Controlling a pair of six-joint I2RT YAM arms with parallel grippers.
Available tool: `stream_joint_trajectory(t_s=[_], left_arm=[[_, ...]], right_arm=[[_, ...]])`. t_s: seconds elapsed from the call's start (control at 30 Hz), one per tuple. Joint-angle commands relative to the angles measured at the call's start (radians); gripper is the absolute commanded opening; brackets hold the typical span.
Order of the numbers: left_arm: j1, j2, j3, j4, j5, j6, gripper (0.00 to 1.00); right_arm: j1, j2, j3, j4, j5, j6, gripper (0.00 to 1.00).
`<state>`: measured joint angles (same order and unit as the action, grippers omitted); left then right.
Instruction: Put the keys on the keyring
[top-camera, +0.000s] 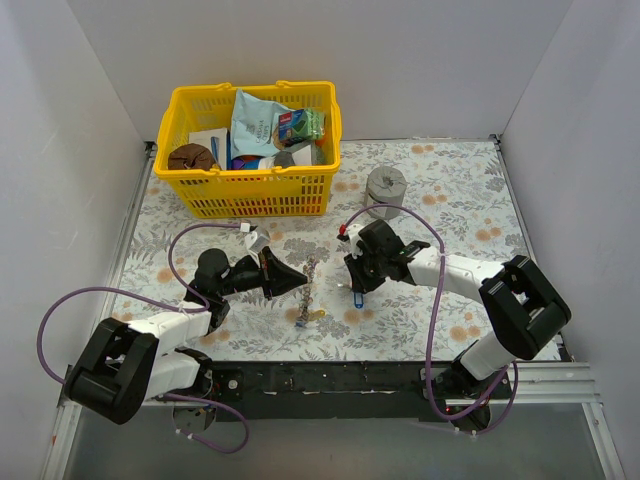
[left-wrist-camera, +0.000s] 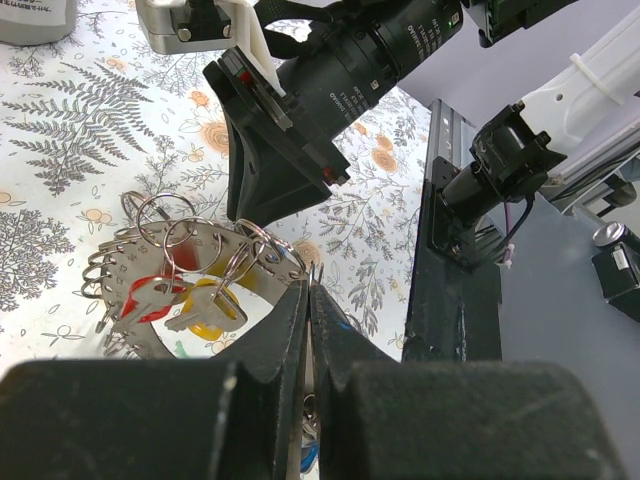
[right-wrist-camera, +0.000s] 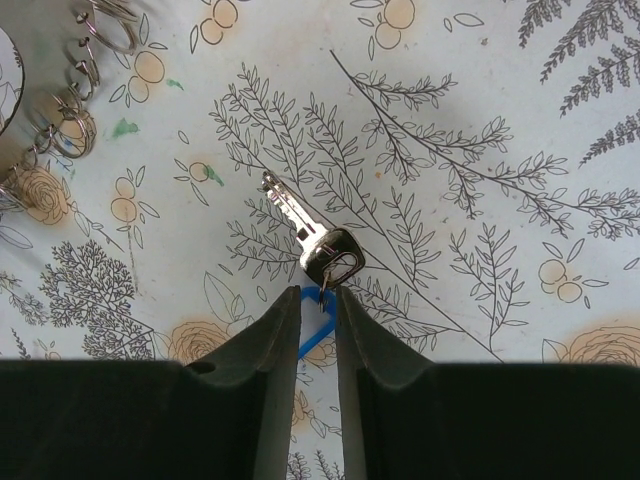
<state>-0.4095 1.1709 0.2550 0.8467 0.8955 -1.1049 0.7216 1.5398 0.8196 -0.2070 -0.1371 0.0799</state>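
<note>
The yellow basket (top-camera: 250, 195) stands at the back of the floral worktop (top-camera: 450, 190), stuffed with snack packets (top-camera: 262, 125). Just to its right sits a squat grey cylinder (top-camera: 385, 187), apart from both arms.

In front of the basket, below its right half, the left gripper (top-camera: 295, 280) holds the keyring (top-camera: 310, 272) on edge. In the left wrist view its jaws are shut tight on the rim of the keyring (left-wrist-camera: 205, 235), with the metal clamped between the fingertips. Small split rings (left-wrist-camera: 160, 215) crowd the band, and a red-headed key (left-wrist-camera: 150, 295) and a yellow-headed key (left-wrist-camera: 205, 305) hang inside the hole. The body of the right gripper (left-wrist-camera: 280, 160) looms just beyond the ring, filling the space on that side.

In front of the basket's right corner, the right gripper (top-camera: 357, 285) points down at the worktop. A loose silver key (right-wrist-camera: 310, 235) lies flat on the cloth, head toward the fingers, with a blue tag (right-wrist-camera: 318, 330) at its head. The jaws stand narrow, and the tag sits in the slim gap between the fingertips (right-wrist-camera: 275, 340). Whether they actually pinch it I cannot tell. At the top left corner of that view, the edge of the keyring's split rings (right-wrist-camera: 90, 60) shows, well apart from the key.
</note>
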Motion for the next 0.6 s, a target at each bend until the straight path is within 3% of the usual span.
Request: stream_joint_trajectory(t_s=[0.0, 0.1, 0.43, 0.57], left_arm=[[-0.005, -0.002, 0.013, 0.015, 0.010, 0.002, 0.00], [-0.003, -0.005, 0.013, 0.017, 0.010, 0.004, 0.00], [-0.003, -0.013, 0.013, 0.012, 0.011, 0.004, 0.00], [-0.003, -0.017, 0.015, 0.009, 0.011, 0.004, 0.00]], right_arm=[[0.001, 0.005, -0.016, 0.029, -0.002, 0.011, 0.27], [0.001, 0.011, -0.016, 0.029, -0.002, 0.011, 0.20], [0.001, 0.016, -0.022, 0.029, -0.001, 0.012, 0.19], [0.001, 0.019, -0.023, 0.041, -0.006, 0.011, 0.02]])
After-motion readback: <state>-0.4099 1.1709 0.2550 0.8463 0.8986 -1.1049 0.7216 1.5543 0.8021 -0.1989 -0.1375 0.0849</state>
